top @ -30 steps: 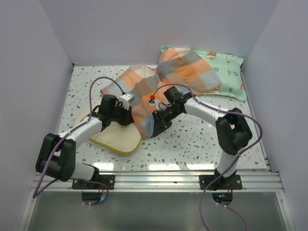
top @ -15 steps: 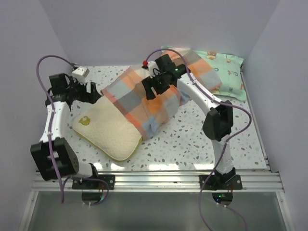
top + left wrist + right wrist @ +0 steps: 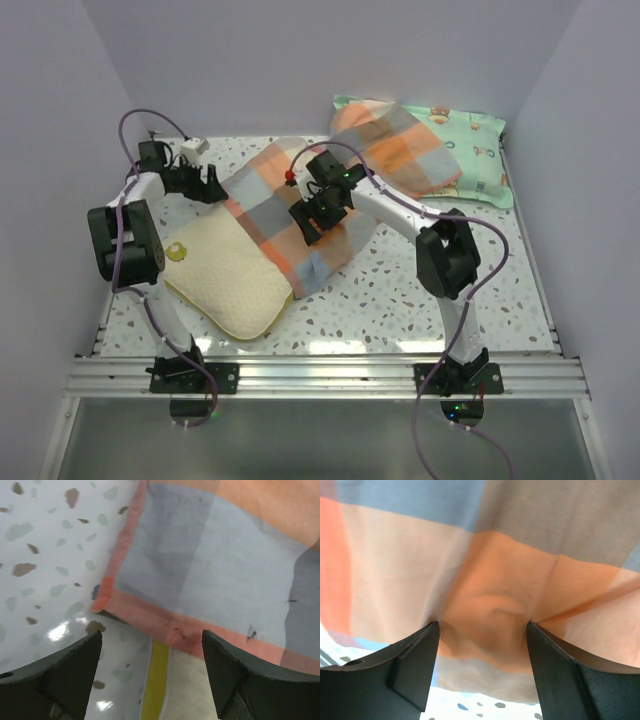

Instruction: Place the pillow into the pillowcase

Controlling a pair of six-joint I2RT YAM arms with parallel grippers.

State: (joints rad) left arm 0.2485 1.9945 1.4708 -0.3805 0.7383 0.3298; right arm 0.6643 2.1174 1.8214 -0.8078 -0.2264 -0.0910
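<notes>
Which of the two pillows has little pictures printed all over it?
The mint-green pillow in the far right corner; the cream-yellow pillow at the front left is plain, with just one small logo.

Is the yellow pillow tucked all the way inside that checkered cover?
No, in the overhead view much of the pillow sticks out bare beyond the edge of the plaid pillowcase.
</notes>
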